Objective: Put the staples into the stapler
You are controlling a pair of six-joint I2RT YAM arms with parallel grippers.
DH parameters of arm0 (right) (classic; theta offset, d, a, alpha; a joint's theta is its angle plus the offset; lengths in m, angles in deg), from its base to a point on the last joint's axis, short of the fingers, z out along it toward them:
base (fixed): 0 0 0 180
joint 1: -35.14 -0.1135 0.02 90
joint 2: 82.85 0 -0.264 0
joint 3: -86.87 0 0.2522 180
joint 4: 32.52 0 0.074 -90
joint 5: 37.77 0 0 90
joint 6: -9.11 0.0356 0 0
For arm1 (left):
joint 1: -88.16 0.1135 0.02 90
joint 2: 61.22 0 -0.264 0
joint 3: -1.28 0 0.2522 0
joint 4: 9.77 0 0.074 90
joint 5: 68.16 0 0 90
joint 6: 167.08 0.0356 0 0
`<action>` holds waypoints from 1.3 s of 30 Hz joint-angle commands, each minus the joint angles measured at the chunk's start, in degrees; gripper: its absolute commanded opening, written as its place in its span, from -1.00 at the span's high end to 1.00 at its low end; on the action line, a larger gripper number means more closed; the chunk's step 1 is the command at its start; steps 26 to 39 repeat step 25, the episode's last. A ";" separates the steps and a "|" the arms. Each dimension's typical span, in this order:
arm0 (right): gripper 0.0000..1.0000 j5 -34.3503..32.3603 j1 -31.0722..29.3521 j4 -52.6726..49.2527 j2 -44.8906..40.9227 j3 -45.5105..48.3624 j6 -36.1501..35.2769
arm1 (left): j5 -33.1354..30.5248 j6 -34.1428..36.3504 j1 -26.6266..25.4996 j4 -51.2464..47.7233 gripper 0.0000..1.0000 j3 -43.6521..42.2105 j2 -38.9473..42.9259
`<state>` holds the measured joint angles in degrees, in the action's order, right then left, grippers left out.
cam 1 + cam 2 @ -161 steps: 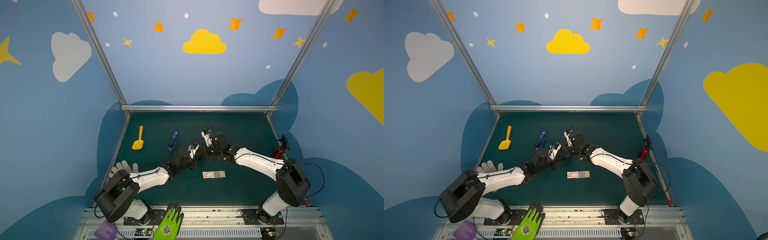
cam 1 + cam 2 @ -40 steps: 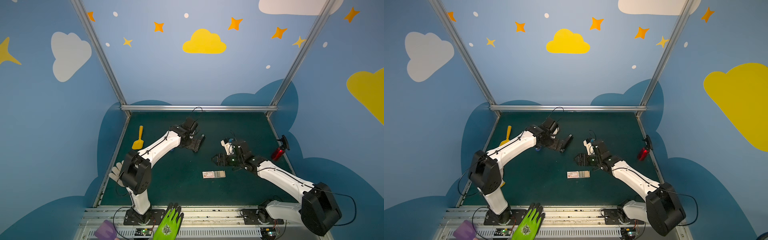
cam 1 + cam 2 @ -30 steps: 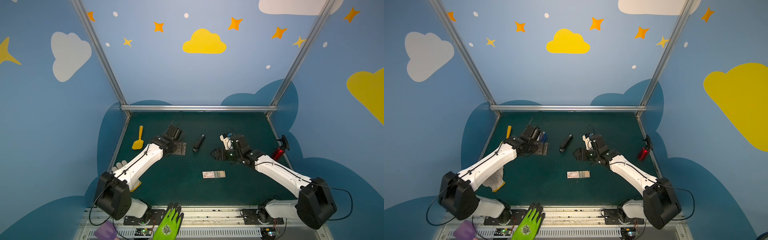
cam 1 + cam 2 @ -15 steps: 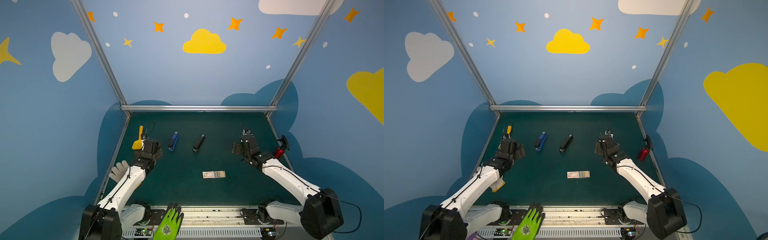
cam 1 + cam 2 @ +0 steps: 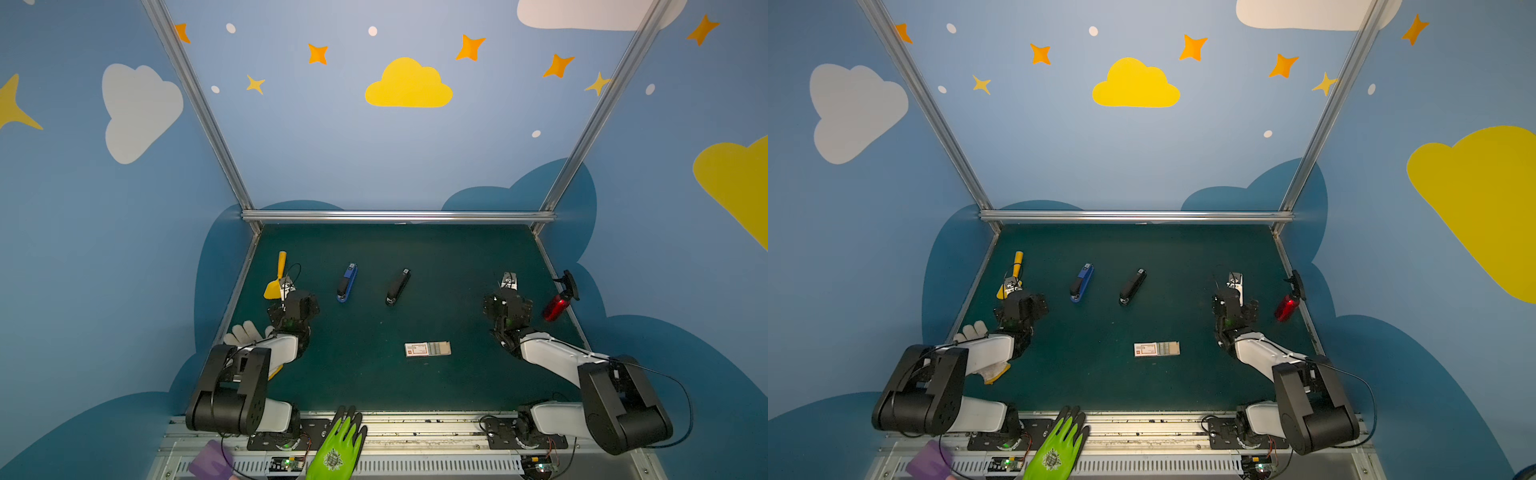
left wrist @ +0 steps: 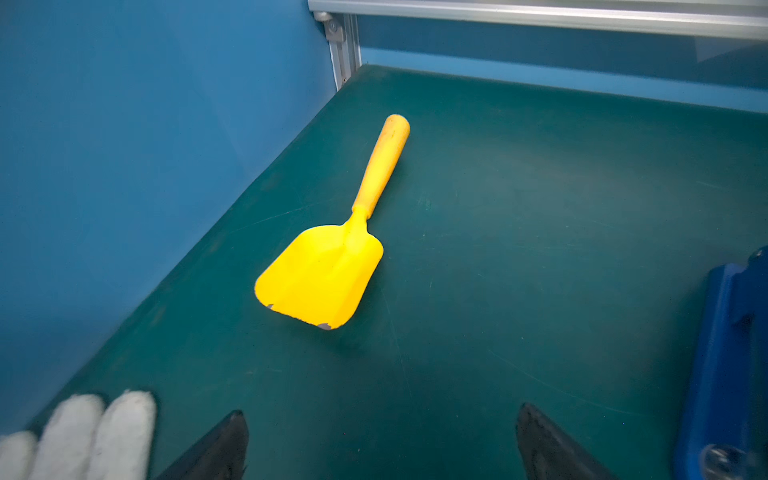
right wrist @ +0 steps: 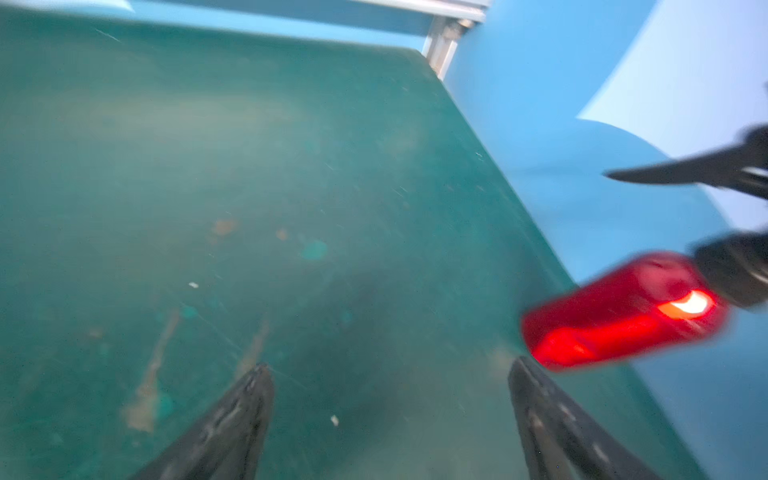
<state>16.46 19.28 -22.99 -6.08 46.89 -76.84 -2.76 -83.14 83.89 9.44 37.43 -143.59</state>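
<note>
on the dark green desk (image 5: 374, 390) a blue stapler (image 5: 347, 282) and a black stapler (image 5: 398, 286) lie side by side, not touching. nearer the front lies a small white cardboard staple box with a red label (image 5: 427, 349), grey strips showing at its right end. the left hand (image 5: 291, 296) sits just beside a yellow plastic scoop (image 5: 277, 278). the right hand (image 5: 508, 291) is near a red spray bottle with a black trigger (image 5: 559, 303). a white cloth glove (image 5: 245, 334) lies under the left arm.
</note>
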 commanded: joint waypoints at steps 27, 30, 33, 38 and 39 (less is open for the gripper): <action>-0.93 33.75 13.57 -0.71 6.34 -5.46 -0.18 | 9.22 1.76 2.87 10.65 -0.99 1.08 -4.64; -0.93 33.75 13.57 -0.71 6.34 -5.46 -0.18 | 9.22 1.76 2.87 10.65 -0.99 1.08 -4.64; -0.93 33.75 13.57 -0.71 6.34 -5.46 -0.18 | 9.22 1.76 2.87 10.65 -0.99 1.08 -4.64; -0.93 33.75 13.57 -0.71 6.34 -5.46 -0.18 | 9.22 1.76 2.87 10.65 -0.99 1.08 -4.64; -0.93 33.75 13.57 -0.71 6.34 -5.46 -0.18 | 9.22 1.76 2.87 10.65 -0.99 1.08 -4.64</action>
